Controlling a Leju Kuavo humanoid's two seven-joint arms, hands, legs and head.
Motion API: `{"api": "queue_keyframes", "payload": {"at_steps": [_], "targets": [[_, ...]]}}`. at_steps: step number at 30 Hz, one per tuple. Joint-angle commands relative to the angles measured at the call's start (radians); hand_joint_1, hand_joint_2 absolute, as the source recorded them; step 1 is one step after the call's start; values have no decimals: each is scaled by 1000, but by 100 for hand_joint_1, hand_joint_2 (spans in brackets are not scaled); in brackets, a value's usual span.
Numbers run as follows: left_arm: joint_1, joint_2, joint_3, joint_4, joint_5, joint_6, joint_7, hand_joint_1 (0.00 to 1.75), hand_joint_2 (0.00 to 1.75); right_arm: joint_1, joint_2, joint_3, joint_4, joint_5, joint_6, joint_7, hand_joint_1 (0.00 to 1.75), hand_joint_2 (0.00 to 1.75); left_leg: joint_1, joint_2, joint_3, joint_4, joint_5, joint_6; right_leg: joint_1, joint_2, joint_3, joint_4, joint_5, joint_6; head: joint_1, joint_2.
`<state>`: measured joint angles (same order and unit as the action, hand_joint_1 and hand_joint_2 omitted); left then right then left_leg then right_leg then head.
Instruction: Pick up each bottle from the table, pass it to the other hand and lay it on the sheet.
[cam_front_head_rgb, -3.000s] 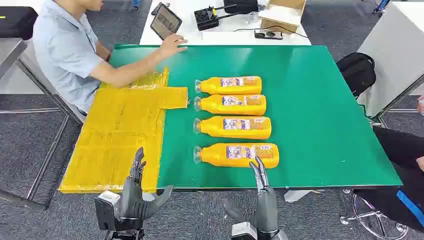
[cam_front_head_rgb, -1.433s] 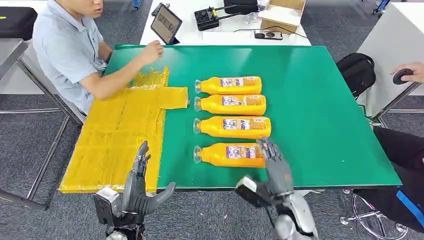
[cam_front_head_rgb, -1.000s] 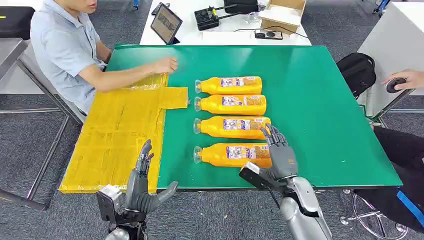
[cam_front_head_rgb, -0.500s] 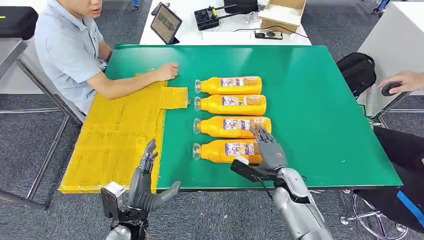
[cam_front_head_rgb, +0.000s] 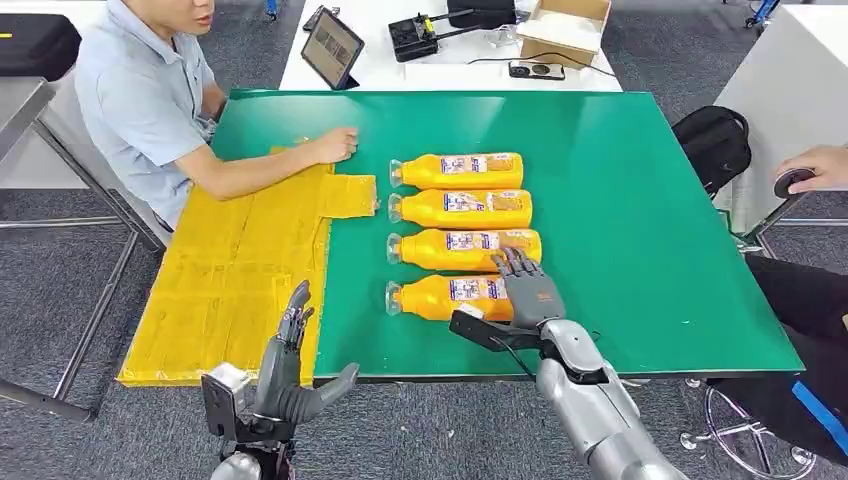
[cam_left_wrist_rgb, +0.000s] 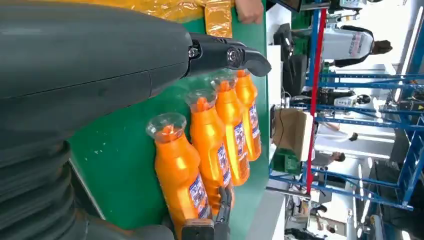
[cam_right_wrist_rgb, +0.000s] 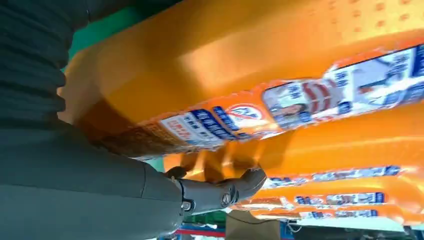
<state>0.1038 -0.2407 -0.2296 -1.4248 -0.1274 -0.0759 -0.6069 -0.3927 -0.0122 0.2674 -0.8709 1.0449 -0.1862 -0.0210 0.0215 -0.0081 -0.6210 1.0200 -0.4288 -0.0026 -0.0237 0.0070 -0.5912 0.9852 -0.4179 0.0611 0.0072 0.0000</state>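
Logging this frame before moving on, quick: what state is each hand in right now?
Left hand: open, holds nothing, near the table's front edge.
Right hand: on the nearest bottle, fingers over it; a closed grip cannot be told.

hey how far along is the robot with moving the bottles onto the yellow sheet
Barely started. Done: nothing, the yellow sheet carries no bottle. In hand: the right hand is laid over the base end of the nearest bottle, which lies on the green table. The left hand waits open. Left: all four bottles, including the other three.
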Motion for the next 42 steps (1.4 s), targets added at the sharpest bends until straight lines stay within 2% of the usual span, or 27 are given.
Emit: {"api": "queue_keyframes", "payload": {"at_steps": [1,4,11,22,24,26,31,35,42], "targets": [[-13,8,31,40,-13,-8,7,0,175,-27,14,67,74,-44,28,-34,166,175,0,2,4,-1,-1,1,1,1,3,-1,-1,-3,0,0],[-15,9,30,43,-14,-9,7,0,175,-16,15,62,77,-72,31,-56,175,175,0,1,3,-1,-1,1,0,0,3,-1,0,-2,0,0],[-14,15,25,38,-14,-12,6,0,175,22,23,48,81,-119,7,-109,175,175,0,0,6,-2,-1,1,1,-1,6,-3,-1,-3,0,0],[-14,15,25,38,-14,-12,6,0,175,25,23,49,81,-119,6,-110,175,175,1,0,7,-2,-1,1,2,-1,7,-3,-1,-4,0,0],[-16,19,23,38,-15,-10,4,0,175,62,35,18,98,-192,13,-165,175,175,1,0,5,-2,-1,1,1,-1,5,-2,-1,-2,0,0],[-17,12,27,33,-4,-2,-9,0,175,96,56,-31,59,-299,11,-270,175,175,1,-1,10,-3,-1,1,2,-3,9,-4,-1,-3,0,0],[-11,-12,40,1,60,54,-11,0,175,202,99,-89,-146,-438,-43,-391,175,175,1,0,10,-1,-1,0,1,-2,9,-2,-1,-3,0,0],[-6,-6,18,-28,116,81,2,0,175,262,125,-109,-314,-500,-114,-427,175,175,1,0,10,-1,-2,1,2,-2,8,-1,-2,-4,0,0],[11,8,-9,-62,202,49,46,0,175,286,139,-133,-411,-535,-184,-462,175,175,0,2,4,0,-1,1,0,1,3,0,-1,-2,0,0]]}}
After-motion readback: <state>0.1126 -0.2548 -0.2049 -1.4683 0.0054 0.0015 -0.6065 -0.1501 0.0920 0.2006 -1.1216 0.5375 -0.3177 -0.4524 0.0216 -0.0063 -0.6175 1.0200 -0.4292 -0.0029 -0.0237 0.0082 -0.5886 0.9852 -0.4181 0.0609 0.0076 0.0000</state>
